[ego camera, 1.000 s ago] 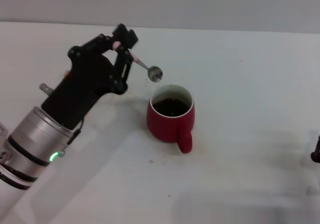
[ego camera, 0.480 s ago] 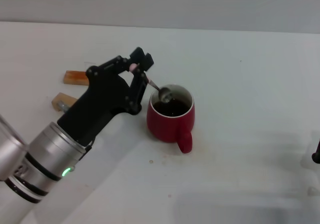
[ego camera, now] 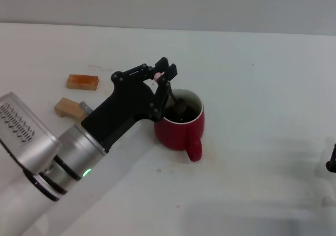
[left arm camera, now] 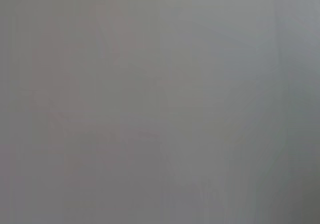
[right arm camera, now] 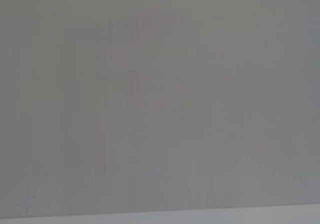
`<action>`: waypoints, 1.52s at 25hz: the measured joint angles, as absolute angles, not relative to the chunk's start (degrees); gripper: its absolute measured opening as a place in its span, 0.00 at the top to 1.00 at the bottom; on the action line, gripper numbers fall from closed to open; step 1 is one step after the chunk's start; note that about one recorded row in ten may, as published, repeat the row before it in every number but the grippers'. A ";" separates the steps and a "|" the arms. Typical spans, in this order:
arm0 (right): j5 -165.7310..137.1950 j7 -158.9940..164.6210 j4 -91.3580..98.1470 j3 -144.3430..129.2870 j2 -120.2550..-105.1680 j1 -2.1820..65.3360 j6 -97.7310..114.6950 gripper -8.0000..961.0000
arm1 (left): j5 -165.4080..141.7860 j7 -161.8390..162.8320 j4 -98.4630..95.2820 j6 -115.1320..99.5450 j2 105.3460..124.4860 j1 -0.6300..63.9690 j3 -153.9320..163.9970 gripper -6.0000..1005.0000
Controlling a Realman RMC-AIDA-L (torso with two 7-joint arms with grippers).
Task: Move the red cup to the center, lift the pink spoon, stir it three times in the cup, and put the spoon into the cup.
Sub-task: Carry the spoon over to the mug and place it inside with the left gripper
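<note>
The red cup (ego camera: pixel 178 128) stands near the middle of the white table, handle toward me, with dark liquid inside. My left gripper (ego camera: pixel 164 77) is just left of and above the cup's rim, shut on the pink spoon (ego camera: pixel 157 76). Only the pale pink handle end shows between the fingers. The spoon's grey bowl (ego camera: pixel 180 106) is down inside the cup, in the liquid. My right gripper (ego camera: pixel 332 161) shows only as a dark tip at the right edge, parked. Both wrist views show only flat grey.
An orange-brown block (ego camera: pixel 82 81) and a tan wooden block (ego camera: pixel 67 108) lie on the table (ego camera: pixel 262 89) left of the cup, behind my left arm. Small specks lie on the table in front of the cup.
My left gripper has moved right and down with the spoon. The spoon's bowl went from above the cup's left rim down into the liquid. The cup has not moved.
</note>
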State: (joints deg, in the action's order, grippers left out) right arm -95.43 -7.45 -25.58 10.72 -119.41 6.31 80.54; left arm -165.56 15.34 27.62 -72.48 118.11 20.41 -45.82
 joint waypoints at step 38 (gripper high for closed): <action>-95.63 -7.20 -25.92 9.84 -119.55 7.27 79.79 0.99 | -165.50 12.16 24.78 -67.09 118.24 23.73 -44.03 0.85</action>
